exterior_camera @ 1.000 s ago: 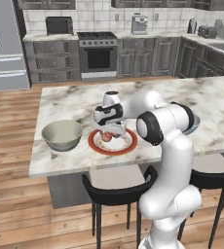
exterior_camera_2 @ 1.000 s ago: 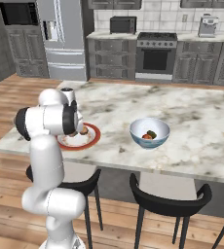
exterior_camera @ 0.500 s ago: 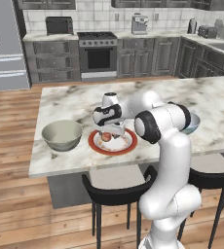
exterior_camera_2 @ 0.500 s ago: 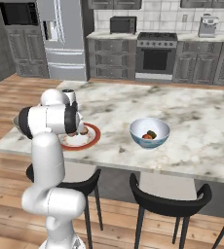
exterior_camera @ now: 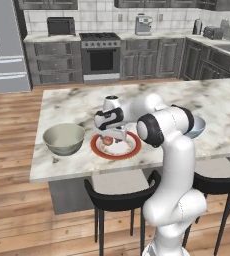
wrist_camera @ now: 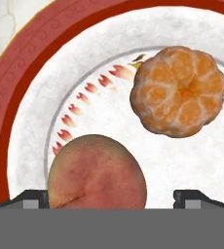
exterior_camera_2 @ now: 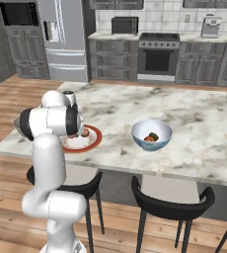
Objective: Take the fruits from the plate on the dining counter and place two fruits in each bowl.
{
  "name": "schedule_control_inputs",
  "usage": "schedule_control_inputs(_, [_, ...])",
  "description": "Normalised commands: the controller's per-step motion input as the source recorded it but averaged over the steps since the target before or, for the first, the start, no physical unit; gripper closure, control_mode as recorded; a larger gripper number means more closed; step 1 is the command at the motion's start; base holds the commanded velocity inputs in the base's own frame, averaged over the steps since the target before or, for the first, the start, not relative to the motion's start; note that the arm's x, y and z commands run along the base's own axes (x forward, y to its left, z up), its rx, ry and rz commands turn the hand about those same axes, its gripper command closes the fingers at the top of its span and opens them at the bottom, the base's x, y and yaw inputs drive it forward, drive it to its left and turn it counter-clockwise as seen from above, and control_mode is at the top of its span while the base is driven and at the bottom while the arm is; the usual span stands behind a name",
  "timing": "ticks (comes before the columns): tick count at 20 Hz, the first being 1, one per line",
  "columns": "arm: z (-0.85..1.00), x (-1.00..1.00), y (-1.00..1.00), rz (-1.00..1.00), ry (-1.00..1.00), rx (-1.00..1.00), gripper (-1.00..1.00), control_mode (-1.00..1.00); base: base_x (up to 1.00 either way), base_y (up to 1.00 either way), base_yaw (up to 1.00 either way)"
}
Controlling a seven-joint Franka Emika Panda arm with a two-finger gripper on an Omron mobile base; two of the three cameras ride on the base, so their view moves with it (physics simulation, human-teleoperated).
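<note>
While the pincer gapes wide, a reddish fruit sits between its tips on the plate

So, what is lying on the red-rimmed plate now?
On the plate: a reddish fruit and a peeled orange fruit, apart. The open gripper hides part of the plate's far edge.

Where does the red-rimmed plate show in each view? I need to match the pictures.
Left base view: plate centre, under the gripper, right of the grey bowl.
Right base view: plate left of centre, partly behind the arm, left of the blue bowl.
Hand view: plate close up, rim at upper left.
Shared landmark: the reddish fruit on the plate.
</note>
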Motion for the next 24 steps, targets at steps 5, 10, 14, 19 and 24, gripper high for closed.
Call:
schedule_control_inputs(5, [-0.19, 0.0, 0.02, -0.01, 0.0, 0.0, -1.0, -1.0, 0.0, 0.0, 0.0])
schedule_control_inputs(10, [-0.14, 0.05, 0.07, -0.01, 0.0, 0.0, 1.0, -1.0, 0.0, 0.0, 0.0])
schedule_control_inputs(14, [0.0, 0.0, 0.0, 0.0, 0.0, 0.0, 1.0, -1.0, 0.0, 0.0, 0.0])
schedule_control_inputs(19, [0.36, -0.02, -0.04, 0.03, 0.01, 0.0, 1.0, -1.0, 0.0, 0.0, 0.0])
schedule_control_inputs(24, [0.93, -0.52, 0.0, 0.07, 0.0, 0.0, 1.0, -1.0, 0.0, 0.0, 0.0])
